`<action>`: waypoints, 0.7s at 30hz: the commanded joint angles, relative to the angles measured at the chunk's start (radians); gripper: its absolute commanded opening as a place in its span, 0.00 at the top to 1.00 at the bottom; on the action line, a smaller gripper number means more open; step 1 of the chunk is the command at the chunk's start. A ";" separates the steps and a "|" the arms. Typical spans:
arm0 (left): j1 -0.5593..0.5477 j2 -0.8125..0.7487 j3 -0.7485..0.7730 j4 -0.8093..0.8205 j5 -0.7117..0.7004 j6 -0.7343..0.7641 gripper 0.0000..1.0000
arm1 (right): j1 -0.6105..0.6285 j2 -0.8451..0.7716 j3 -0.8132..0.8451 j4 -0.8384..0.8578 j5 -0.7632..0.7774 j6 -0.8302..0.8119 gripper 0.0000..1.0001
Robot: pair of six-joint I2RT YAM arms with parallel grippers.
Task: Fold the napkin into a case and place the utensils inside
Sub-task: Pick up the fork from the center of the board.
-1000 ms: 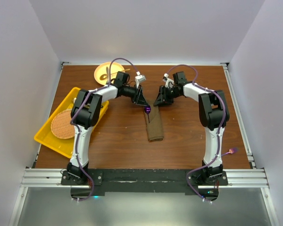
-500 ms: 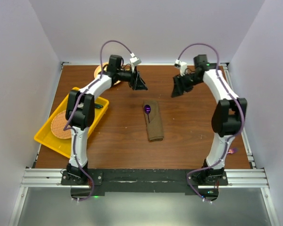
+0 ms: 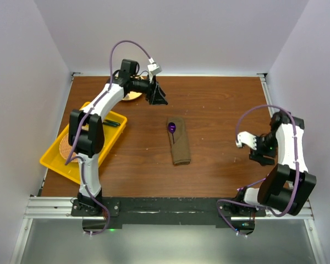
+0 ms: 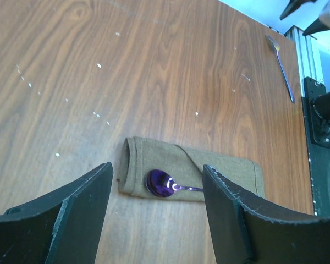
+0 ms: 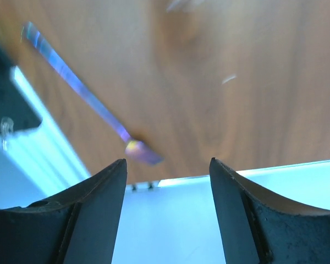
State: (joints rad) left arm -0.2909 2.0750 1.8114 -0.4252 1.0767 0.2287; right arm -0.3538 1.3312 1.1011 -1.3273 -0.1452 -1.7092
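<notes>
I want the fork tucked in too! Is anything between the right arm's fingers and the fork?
Nothing visible is in the way. The fork lies alone on the bare table near its edge. The right gripper has its fingers open toward it, with only air between.

left hand (image 4: 157, 168), right hand (image 5: 167, 162), both agape

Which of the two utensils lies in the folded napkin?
The purple spoon, its handle tucked under the fold of the napkin case; the other utensil lies apart, uncovered.

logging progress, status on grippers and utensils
Left gripper open, empty. Right gripper open over second utensil. Spoon in case. Nothing in the way.
</notes>
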 commanded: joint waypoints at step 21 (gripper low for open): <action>-0.033 -0.125 -0.123 0.103 -0.064 -0.126 0.30 | -0.221 -0.046 -0.506 0.446 0.154 -0.644 0.43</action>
State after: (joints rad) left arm -0.3256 2.0075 1.7004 -0.3599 1.0237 0.1318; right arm -0.5655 1.2884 0.6476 -1.0328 0.0021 -1.9667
